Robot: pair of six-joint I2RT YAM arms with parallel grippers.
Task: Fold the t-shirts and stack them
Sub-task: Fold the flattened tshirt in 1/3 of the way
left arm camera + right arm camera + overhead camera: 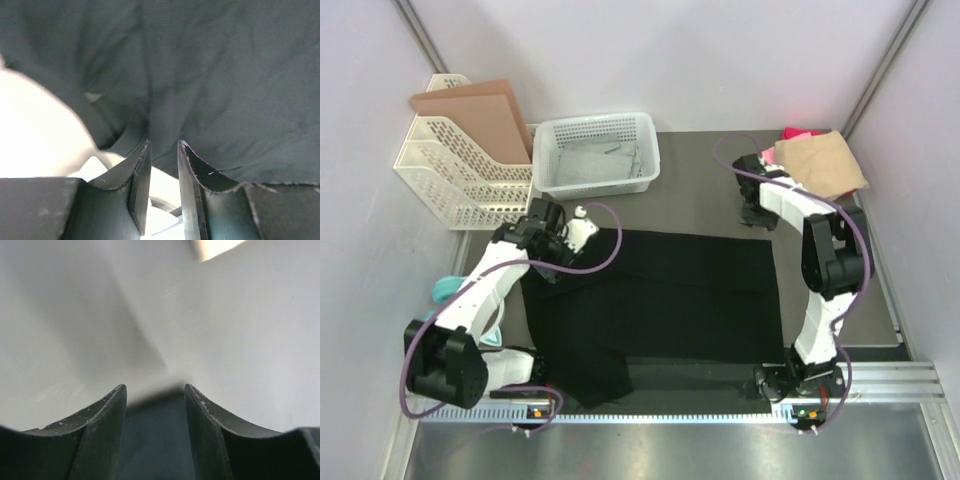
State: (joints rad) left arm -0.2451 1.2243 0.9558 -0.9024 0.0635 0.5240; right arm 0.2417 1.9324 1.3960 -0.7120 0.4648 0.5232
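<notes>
Hovering at far-left corner of black shirt (pixel 660 300): left fingers (pixel 141 185) narrowly parted, cloth at tips, no clear pinch; right fingers (pixel 107 435) wider, empty, just beyond far-right corner. Shirt spread mid surface (pixel 705 190), long axis left-right.

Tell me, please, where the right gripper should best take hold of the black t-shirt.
The black t-shirt lies spread flat with a straight far edge, so its far right corner is probably best, pinched from above on the far side. The open right gripper hangs close to that corner, just past the edge over the bare table.
</notes>
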